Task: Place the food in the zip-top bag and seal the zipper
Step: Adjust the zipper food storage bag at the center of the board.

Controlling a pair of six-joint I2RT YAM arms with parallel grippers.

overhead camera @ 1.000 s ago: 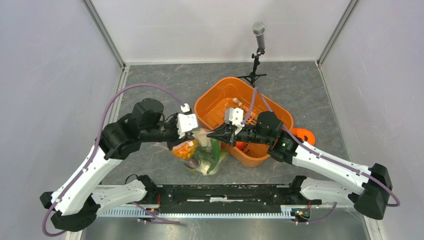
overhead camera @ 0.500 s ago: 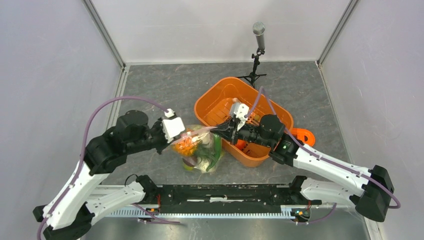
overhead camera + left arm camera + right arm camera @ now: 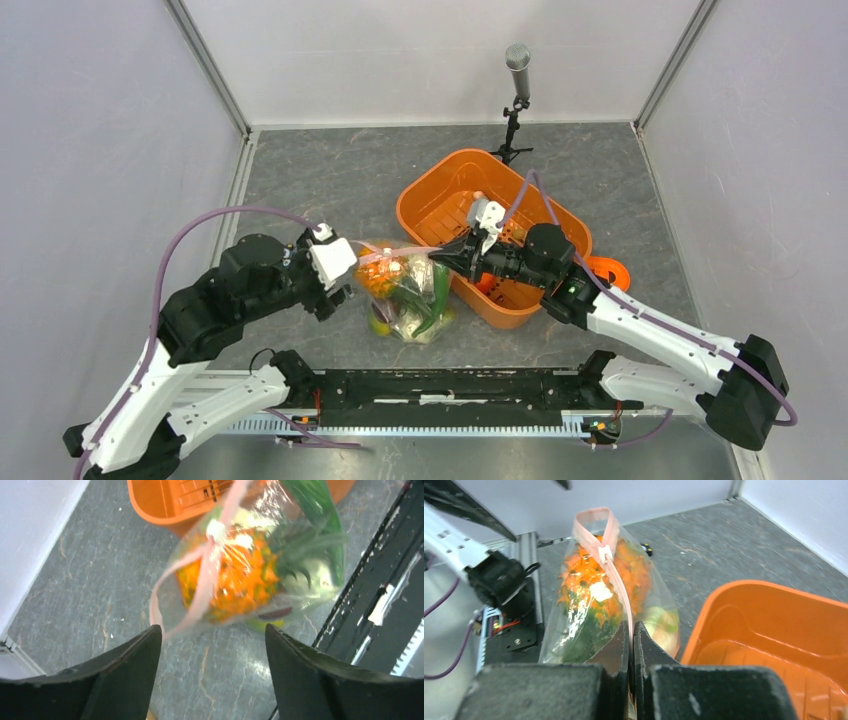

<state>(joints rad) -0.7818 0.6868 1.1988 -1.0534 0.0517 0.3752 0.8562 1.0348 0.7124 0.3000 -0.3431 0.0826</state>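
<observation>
Since the food [image 3: 235, 580] already sits inside the zip-top bag [image 3: 569, 630], we're on the sealing step. Left gripper [image 3: 212, 629]: jaws wide apart, holding nothing, bag's end just ahead of them. The zipper [image 3: 616, 587] loops apart at that end, so I'd judge the seal unfinished. Next move: left re-pinches the loose end and presses along the strip. Right gripper [image 3: 631, 627] is clamped on the zipper's other end. Bag rests on the table [image 3: 330, 170], just beside the orange basket [image 3: 440, 205].
</observation>
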